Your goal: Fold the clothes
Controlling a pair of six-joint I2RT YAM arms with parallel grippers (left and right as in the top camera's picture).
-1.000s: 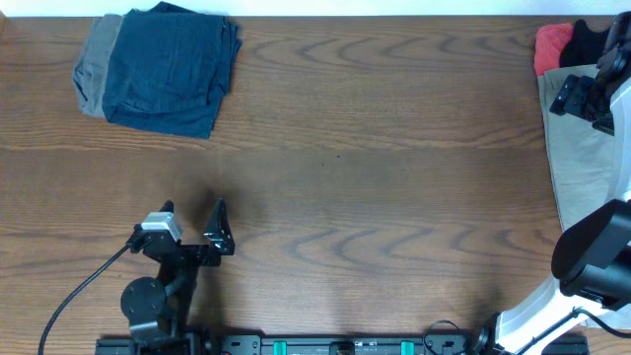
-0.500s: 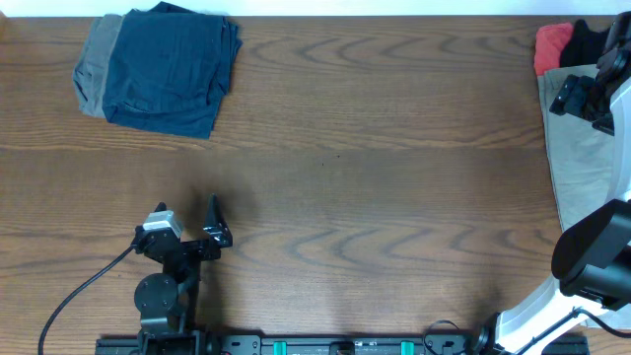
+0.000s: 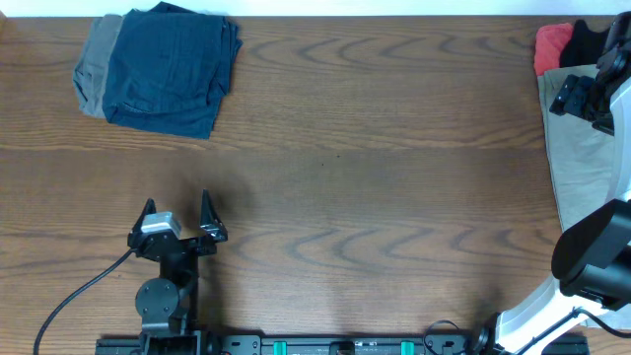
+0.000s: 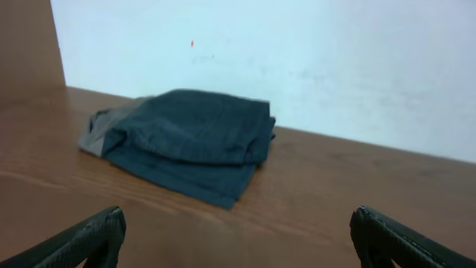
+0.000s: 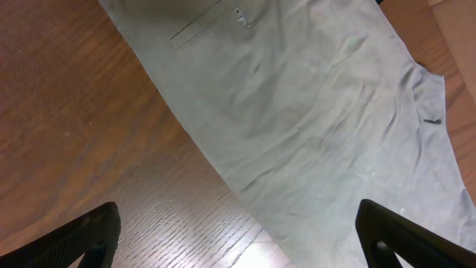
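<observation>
Folded navy blue shorts (image 3: 170,67) lie on folded grey shorts (image 3: 94,69) at the table's far left; both show in the left wrist view (image 4: 190,138). A khaki-beige garment (image 3: 582,163) lies spread at the right edge and fills the right wrist view (image 5: 312,119). Red (image 3: 550,41) and black (image 3: 589,39) pieces sit behind it. My left gripper (image 3: 177,212) is open and empty near the front, well short of the stack. My right gripper (image 3: 582,97) hovers open over the khaki garment.
The wooden table (image 3: 375,177) spreads between the stack and the khaki garment. A white wall (image 4: 297,52) stands behind the table's far edge. The left arm's cable (image 3: 79,291) runs off the front left. The right arm's base (image 3: 435,344) stands at the front right.
My left gripper has drawn back toward the front edge and turned to face straight ahead. The right arm and the clothes have not moved.
</observation>
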